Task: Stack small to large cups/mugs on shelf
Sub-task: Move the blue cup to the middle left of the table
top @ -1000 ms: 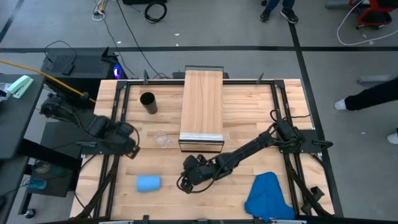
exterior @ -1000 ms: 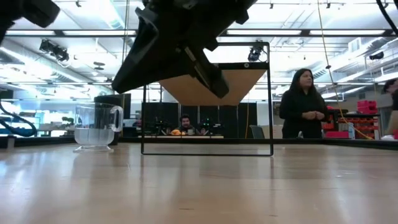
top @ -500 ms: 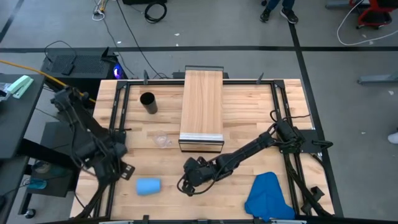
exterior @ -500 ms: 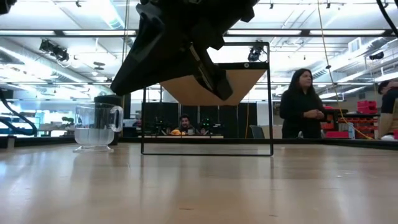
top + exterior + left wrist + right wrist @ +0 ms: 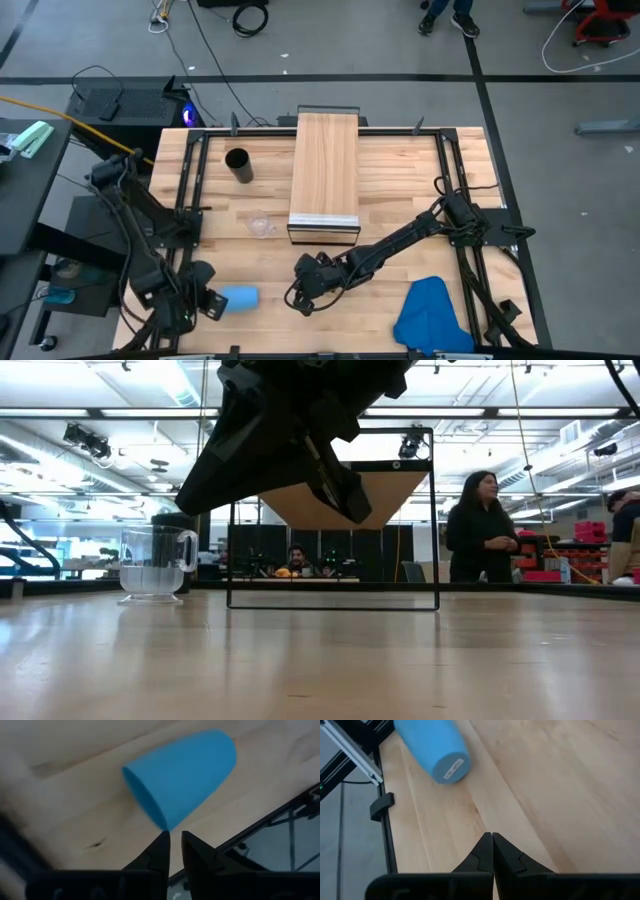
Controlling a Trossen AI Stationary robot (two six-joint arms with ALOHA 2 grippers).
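The bright-blue cup (image 5: 239, 296) lies on its side near the table's near-left corner, mouth (image 5: 145, 795) toward my left gripper, base (image 5: 451, 767) toward my right one. My left gripper (image 5: 207, 301) (image 5: 175, 839) is above the cup's mouth, open by a narrow gap. My right gripper (image 5: 299, 291) (image 5: 492, 840) is shut, hovering to the cup's right. The clear glass mug (image 5: 261, 226) (image 5: 155, 565) stands upright left of the shelf (image 5: 325, 175). The black cup (image 5: 238, 164) stands farther back. My left gripper points steeply down above the blue cup's rim (image 5: 164, 826). I cannot tell whether a fingertip touches that rim. The cup lies on its side on the table.
A blue cloth (image 5: 432, 315) lies at the near-right corner. The shelf's silvery front edge (image 5: 324, 221) faces the near side, on a dark frame (image 5: 332, 605). Metal rails (image 5: 185, 190) run along the table's sides. A person (image 5: 485, 525) stands beyond the table.
My left arm has swung from beside the glass mug toward the table's near edge and come down above the blue cup's mouth. The cups, the mug and my right arm have stayed in place.
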